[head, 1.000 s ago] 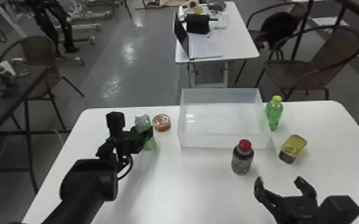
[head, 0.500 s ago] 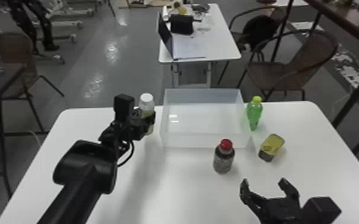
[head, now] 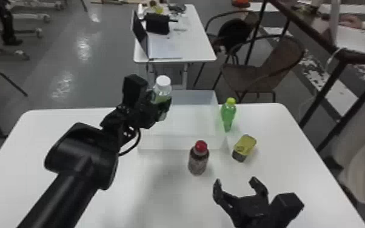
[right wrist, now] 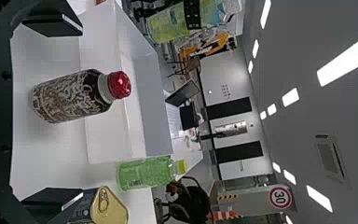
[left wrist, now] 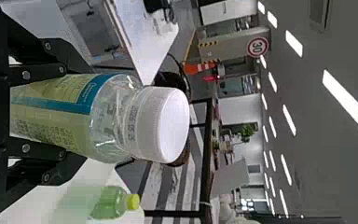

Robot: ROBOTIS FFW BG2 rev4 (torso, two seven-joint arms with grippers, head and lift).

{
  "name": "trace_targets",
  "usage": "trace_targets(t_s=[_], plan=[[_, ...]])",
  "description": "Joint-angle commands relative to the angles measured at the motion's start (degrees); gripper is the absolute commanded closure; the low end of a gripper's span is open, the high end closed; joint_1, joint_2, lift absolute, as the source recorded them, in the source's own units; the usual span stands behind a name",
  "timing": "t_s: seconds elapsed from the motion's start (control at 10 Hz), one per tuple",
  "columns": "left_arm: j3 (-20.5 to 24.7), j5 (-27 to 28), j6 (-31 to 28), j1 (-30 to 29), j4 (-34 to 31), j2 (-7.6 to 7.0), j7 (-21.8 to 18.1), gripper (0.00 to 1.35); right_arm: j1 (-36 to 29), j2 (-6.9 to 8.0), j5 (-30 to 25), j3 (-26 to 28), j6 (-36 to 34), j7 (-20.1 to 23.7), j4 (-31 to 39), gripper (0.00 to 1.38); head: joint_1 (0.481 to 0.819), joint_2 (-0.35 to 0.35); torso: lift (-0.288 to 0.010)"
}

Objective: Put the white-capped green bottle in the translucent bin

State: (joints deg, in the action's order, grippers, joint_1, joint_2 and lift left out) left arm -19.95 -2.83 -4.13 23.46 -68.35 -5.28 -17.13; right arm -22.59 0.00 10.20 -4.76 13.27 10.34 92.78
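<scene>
1. Bottle with the white cap (head: 162,91) is up in the air now, in front of the left part of the bin (head: 175,143) as the head view sees it. The left gripper (head: 160,104) squeezes it tight.
2. It was out left of the bin before, so the carrying looks nearly done. Next, I think, it should go in past the walls, then be let go. Its bottom could bump a wall.
3. The red-capped bottle (head: 198,160) stands close by the bin's front, but doesn't seem in the way.
4. The green bottle (head: 228,114) and can (head: 244,147) are to the right.
5. The right gripper (head: 236,181) has its fingers spread, holding nothing.
</scene>
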Motion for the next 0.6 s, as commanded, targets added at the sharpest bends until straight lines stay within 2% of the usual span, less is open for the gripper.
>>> trace_targets(t_s=[0.0,0.1,0.2,0.3,0.5], plan=[[-0.62,-0.59,1.67,-0.43,2.61,3.00,-3.61,1.11,0.35,0.05,-0.10,-0.07,0.00,0.03,-0.32,0.08,0.695,-0.097,-0.027],[0.09,-0.15,4.74,1.33,8.94,5.11,-9.41,1.11,0.44,0.05,-0.18,-0.07,-0.09,0.03,-0.32,0.08,0.695,-0.130,-0.027],[-0.18,1.25,8.17,4.40,16.24,5.43,-14.15,1.11,0.79,0.05,-0.27,-0.07,-0.18,0.12,-0.67,0.08,0.695,-0.163,-0.027],[-0.79,5.73,9.67,7.92,20.72,5.43,-16.62,1.08,1.40,0.05,-0.62,-0.25,-0.53,0.30,-1.11,0.08,0.695,-0.183,-0.027],[-2.20,17.07,13.71,13.81,23.88,5.43,-16.79,1.08,2.55,0.05,-1.06,-0.42,-0.97,1.00,-2.08,0.08,0.695,-0.182,-0.027]])
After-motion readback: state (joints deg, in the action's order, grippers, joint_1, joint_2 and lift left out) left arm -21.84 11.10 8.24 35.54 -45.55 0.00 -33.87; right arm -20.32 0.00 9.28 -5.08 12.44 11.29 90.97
